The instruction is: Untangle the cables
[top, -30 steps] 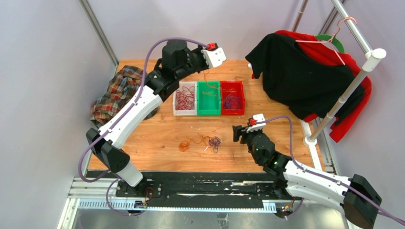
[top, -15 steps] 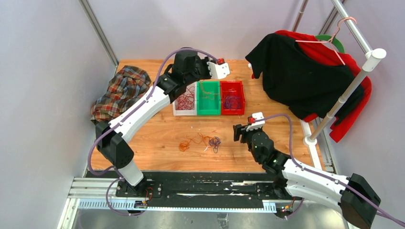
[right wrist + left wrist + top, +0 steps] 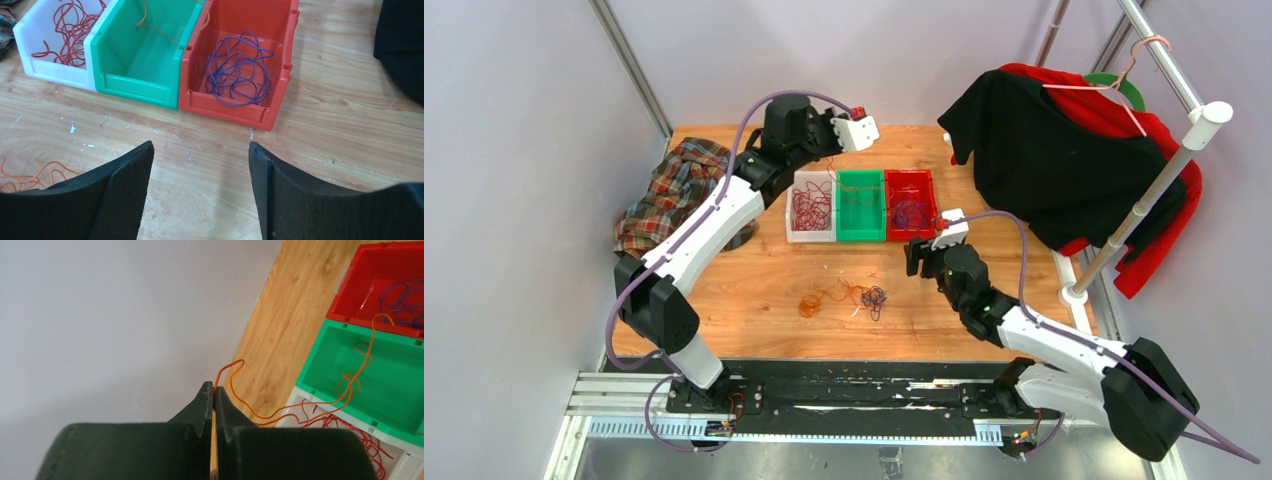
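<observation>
The left gripper (image 3: 214,392) is pinched shut on 1 orange cable (image 3: 371,345), whose length runs from the fingertips toward the right of its wrist view and droops into the green bin (image 3: 315,365). The right gripper (image 3: 201,150) gapes wide and empty, just in front of the red bin in the top view.
</observation>
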Action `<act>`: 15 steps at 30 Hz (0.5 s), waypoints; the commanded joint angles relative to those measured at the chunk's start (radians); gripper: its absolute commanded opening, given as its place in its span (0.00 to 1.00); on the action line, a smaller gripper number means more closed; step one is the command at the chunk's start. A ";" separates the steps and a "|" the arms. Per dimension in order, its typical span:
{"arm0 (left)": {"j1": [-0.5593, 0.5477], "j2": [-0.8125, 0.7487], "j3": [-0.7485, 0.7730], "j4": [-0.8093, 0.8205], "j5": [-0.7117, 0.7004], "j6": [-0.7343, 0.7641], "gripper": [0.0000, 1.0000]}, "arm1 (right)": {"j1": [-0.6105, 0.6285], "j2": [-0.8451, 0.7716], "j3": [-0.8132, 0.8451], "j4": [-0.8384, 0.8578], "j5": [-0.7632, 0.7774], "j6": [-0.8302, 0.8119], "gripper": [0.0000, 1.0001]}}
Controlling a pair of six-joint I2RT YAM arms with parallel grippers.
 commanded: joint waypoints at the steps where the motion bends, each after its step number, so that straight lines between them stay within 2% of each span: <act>1: 0.036 -0.053 0.026 0.030 0.048 -0.077 0.00 | -0.048 0.050 0.050 0.049 -0.089 -0.015 0.70; 15: 0.057 -0.085 -0.037 0.040 0.089 -0.043 0.01 | -0.073 0.147 0.089 0.070 -0.132 -0.003 0.70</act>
